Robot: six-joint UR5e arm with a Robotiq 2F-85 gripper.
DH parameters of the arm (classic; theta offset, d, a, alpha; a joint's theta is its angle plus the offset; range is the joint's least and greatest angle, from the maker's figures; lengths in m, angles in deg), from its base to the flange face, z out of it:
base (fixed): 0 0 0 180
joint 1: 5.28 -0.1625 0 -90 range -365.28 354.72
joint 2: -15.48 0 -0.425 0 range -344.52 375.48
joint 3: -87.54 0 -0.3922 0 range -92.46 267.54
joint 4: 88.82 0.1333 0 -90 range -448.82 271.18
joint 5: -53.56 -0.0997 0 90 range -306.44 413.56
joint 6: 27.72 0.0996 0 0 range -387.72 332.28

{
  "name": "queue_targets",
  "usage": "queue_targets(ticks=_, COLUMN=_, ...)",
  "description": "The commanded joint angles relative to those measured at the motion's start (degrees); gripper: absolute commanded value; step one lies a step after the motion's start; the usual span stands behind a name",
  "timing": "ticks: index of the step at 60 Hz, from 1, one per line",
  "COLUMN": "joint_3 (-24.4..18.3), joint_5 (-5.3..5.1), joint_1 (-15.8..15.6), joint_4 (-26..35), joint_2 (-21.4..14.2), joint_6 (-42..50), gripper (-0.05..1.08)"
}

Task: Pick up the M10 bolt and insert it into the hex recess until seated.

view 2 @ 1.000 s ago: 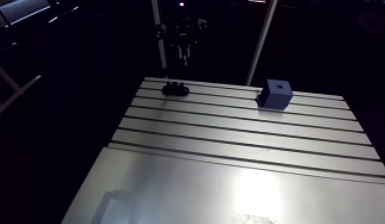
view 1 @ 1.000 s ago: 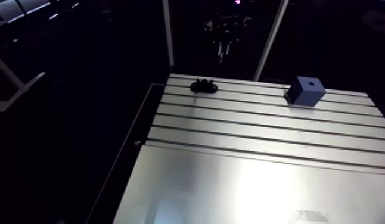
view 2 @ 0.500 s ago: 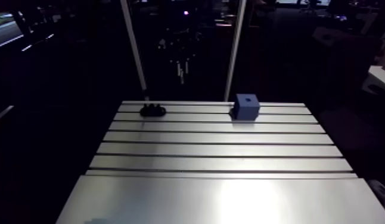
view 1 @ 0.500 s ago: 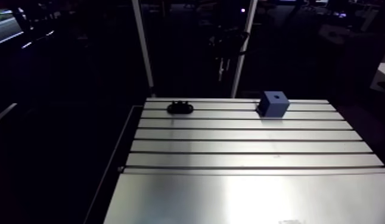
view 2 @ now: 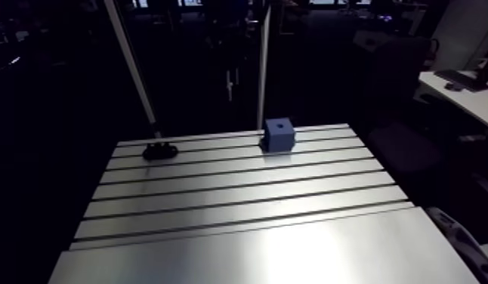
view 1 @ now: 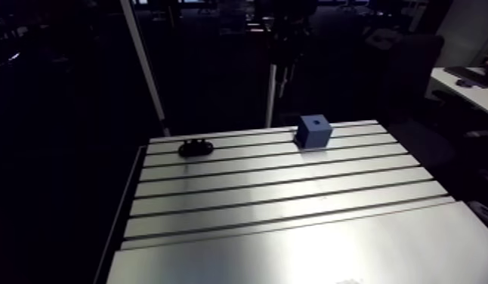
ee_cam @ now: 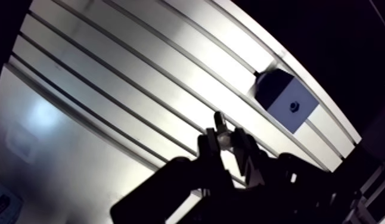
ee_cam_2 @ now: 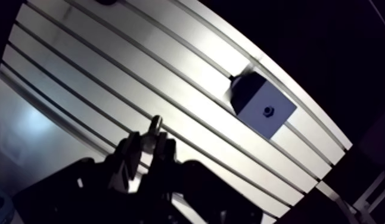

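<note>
Pincer pinches bolt, one end poking past the fingertips, above table. Blue block with recess sits at far edge. Judged: steel, stiff, smooth, likely slippery; wants a firm, square hold.

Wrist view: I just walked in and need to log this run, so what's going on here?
The arm's gripper is shut on a bolt and holds it above the slotted aluminium table. The blue block, with a small dark recess in its top face, sits on the table ahead of the fingers and apart from them, so the bolt is not yet inserted. In the arm view a small black holder rests near the table's far edge, away from the block.
</note>
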Motion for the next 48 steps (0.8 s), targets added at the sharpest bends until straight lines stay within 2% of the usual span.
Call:
queue_targets(ticks=1, joint_3=-6.0, joint_5=1.97, joint_1=4.3, joint_4=4.9, joint_2=3.9, joint_6=-2.9, gripper=1.02)
queue_targets(ticks=4, joint_3=-6.3, joint_5=2.49, joint_1=4.3, joint_4=5.0, joint_2=4.3, joint_6=-2.9, gripper=1.02)
queue_targets(ticks=6, joint_3=-6.6, joint_5=3.80, joint_1=4.3, joint_4=4.9, joint_2=4.8, joint_6=-2.9, gripper=1.02)
queue_targets(ticks=8, joint_3=-6.6, joint_5=3.80, joint_1=4.3, joint_4=4.9, joint_2=4.8, joint_6=-2.9, gripper=1.02)
queue_targets(ticks=10, joint_3=-6.7, joint_5=4.78, joint_1=4.3, joint_4=4.8, joint_2=5.4, joint_6=-2.9, gripper=1.02)
queue_targets(ticks=16, joint_3=-6.7, joint_5=5.47, joint_1=4.3, joint_4=4.4, joint_2=6.0, joint_6=-2.8, gripper=1.02)
queue_targets(ticks=27, joint_3=-7.0, joint_5=5.31, joint_1=4.2, joint_4=3.7, joint_2=7.3, joint_6=-1.9, gripper=1.02)
queue_targets(ticks=32, joint_3=-7.5, joint_5=5.39, joint_1=4.3, joint_4=1.4, joint_2=8.5, joint_6=-1.7, gripper=1.02)
queue_targets(ticks=39, joint_3=-8.8, joint_5=4.90, joint_1=5.2, joint_4=-0.5, joint_2=10.4, joint_6=-1.8, gripper=1.02)
queue_targets(ticks=48, joint_3=-9.6, joint_5=4.17, joint_1=6.9, joint_4=-0.5, joint_2=11.2, joint_6=-2.3, gripper=1.02)
